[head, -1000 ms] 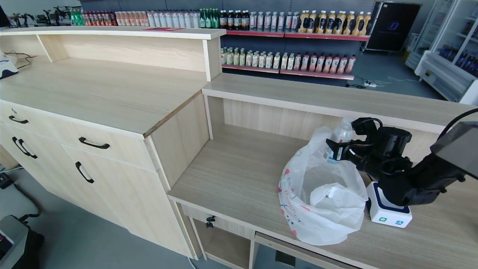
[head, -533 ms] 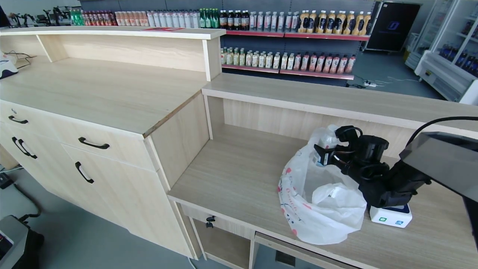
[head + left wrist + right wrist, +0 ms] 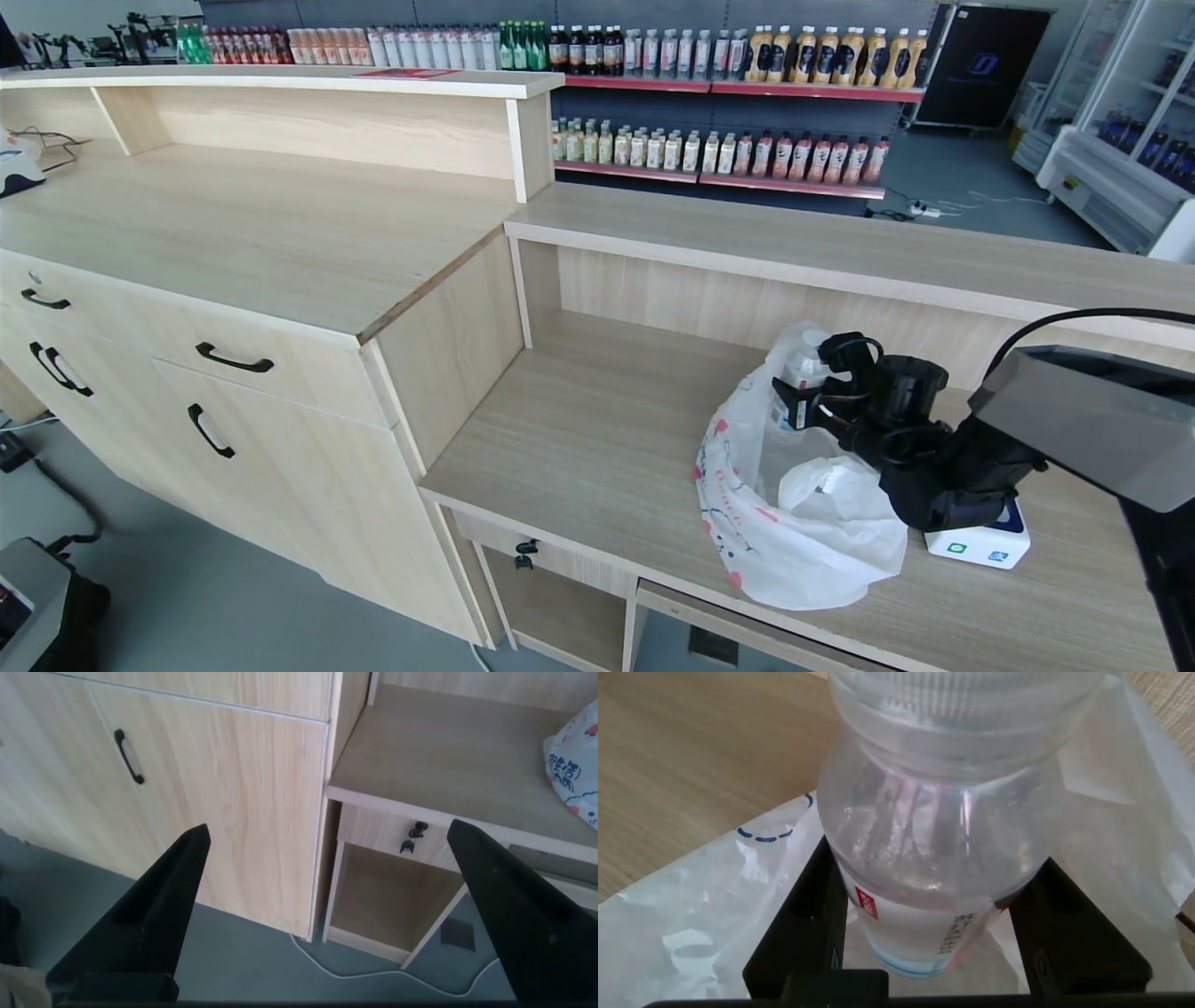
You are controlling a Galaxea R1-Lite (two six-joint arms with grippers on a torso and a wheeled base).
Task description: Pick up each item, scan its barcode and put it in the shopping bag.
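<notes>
A clear plastic bottle (image 3: 801, 366) with a white cap is held upright in my right gripper (image 3: 794, 397), which is shut on it over the mouth of the white shopping bag (image 3: 794, 504). In the right wrist view the bottle (image 3: 943, 849) stands between the two black fingers (image 3: 799, 938), with the bag's plastic (image 3: 710, 924) beneath. The bag stands open on the lower wooden counter (image 3: 597, 439). My left gripper (image 3: 327, 905) hangs open off the counter's front, above the floor, with nothing between its fingers.
A small white and blue scanner box (image 3: 980, 541) sits on the counter right of the bag, partly behind my right arm. A taller counter (image 3: 233, 233) with drawers rises on the left. Shelves of drinks (image 3: 709, 149) stand behind.
My right gripper has carried the bottle leftward and down, from above the bag's right rim to low in its mouth. The left gripper's earlier position is not shown.
</notes>
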